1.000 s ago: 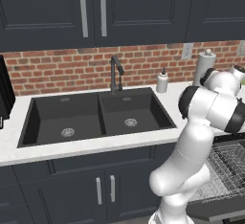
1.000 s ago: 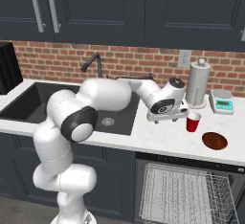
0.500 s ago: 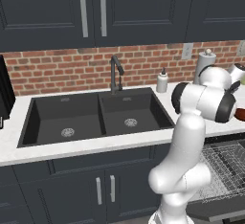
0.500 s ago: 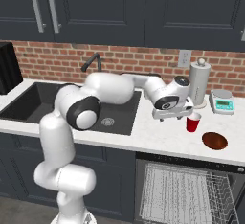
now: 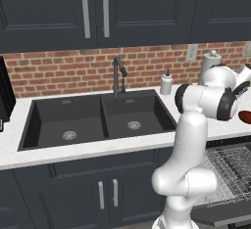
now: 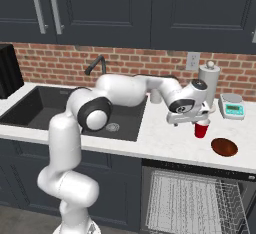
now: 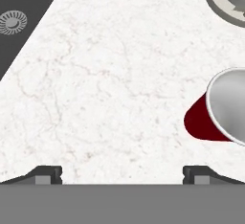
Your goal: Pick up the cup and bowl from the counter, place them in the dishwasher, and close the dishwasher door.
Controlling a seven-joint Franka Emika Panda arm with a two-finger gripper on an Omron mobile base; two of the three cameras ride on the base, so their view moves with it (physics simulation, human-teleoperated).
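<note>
Open claw above speckled stone surface
The claw (image 7: pixel 122 173) is spread wide, empty; the tapered red cup (image 7: pixel 217 115), white-lined, is seen just beside it.

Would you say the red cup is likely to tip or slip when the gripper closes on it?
The cup looks small, narrow-based and upright on the counter, so an off-centre nudge could tip it. Its smooth, tapered wall might slide in the open gripper. It probably weighs little.

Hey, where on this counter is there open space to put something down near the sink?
Free: the counter strip between the sink and the cup, under the open tool. Also its front edge left of the bowl. Crowded: the back corner, with the paper towel roll and the scale.
</note>
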